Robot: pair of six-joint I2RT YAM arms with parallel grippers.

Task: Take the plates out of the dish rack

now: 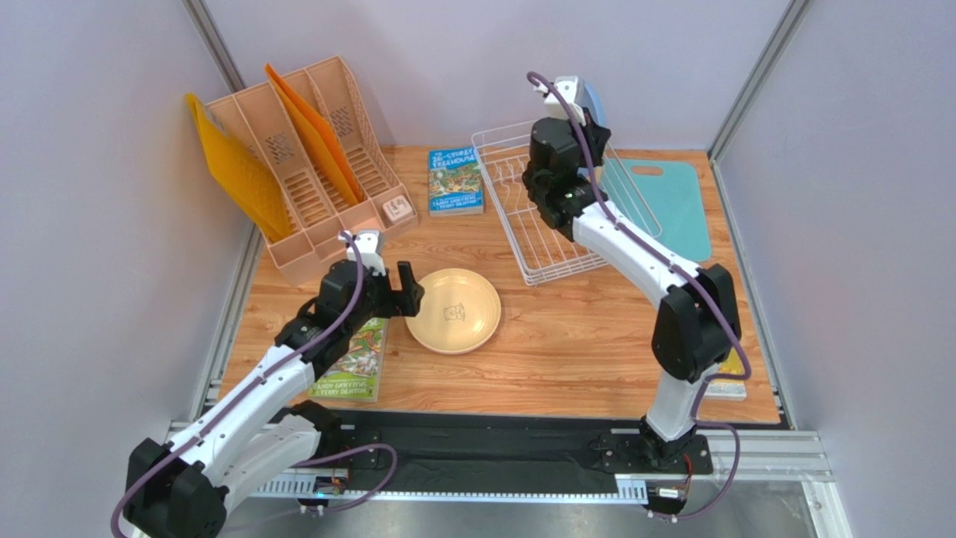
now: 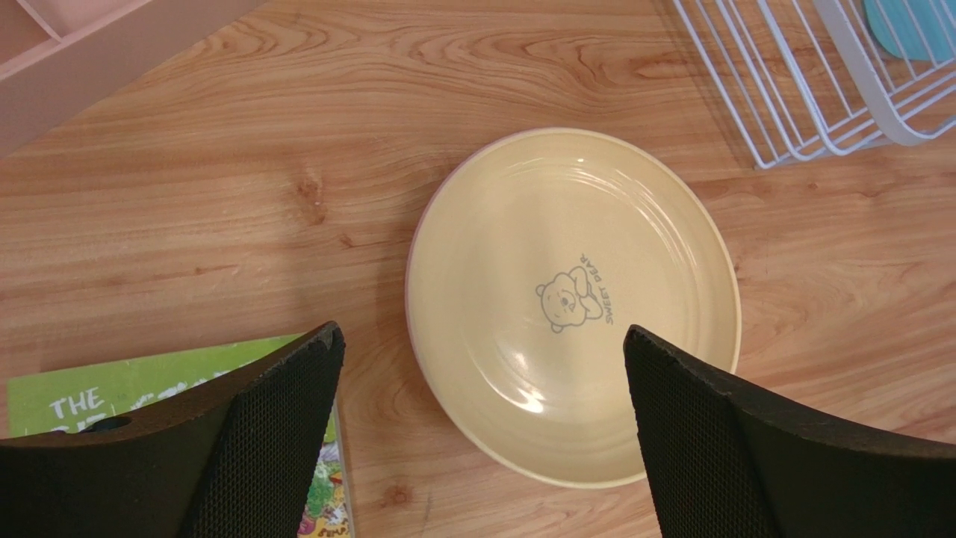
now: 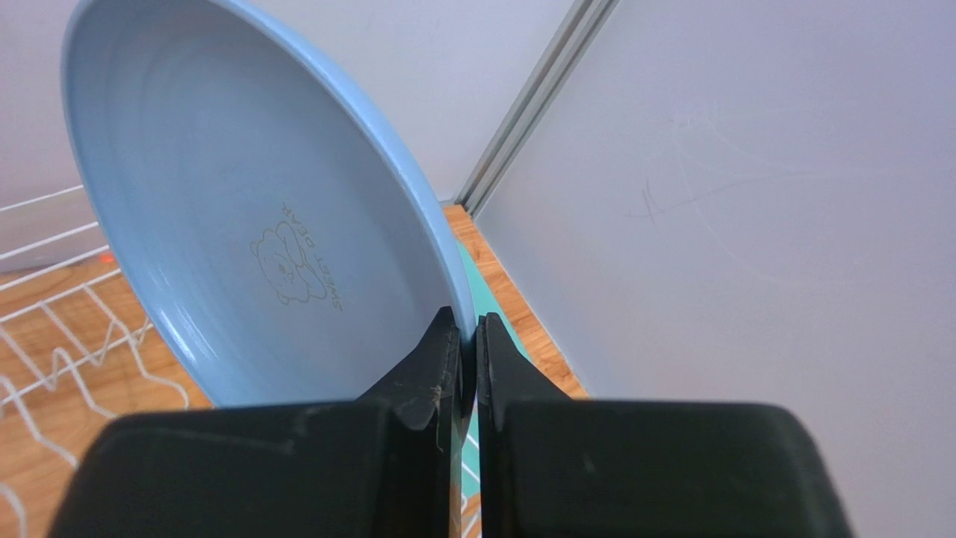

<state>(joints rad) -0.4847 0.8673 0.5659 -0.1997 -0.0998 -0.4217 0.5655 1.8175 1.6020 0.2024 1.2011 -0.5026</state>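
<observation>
My right gripper [image 1: 579, 114] is shut on the rim of the blue plate [image 1: 594, 104] and holds it on edge above the far side of the white wire dish rack [image 1: 527, 230]. In the right wrist view the fingers [image 3: 443, 348] pinch the plate's [image 3: 258, 224] rim, with the rack [image 3: 45, 336] below left. A tan-yellow plate [image 1: 453, 311] lies flat on the table. My left gripper [image 1: 401, 287] is open and empty just left of it. In the left wrist view it [image 2: 480, 334] hovers over the plate's [image 2: 572, 303] near edge. The pink plate and the second tan plate are not in view.
A peach file organiser [image 1: 320, 168] with orange folders stands at the back left. A book [image 1: 456, 181] lies left of the rack, another [image 1: 354, 361] under my left arm. A teal cutting board [image 1: 664, 204] lies right of the rack. The rack's corner [image 2: 808, 101] shows in the left wrist view.
</observation>
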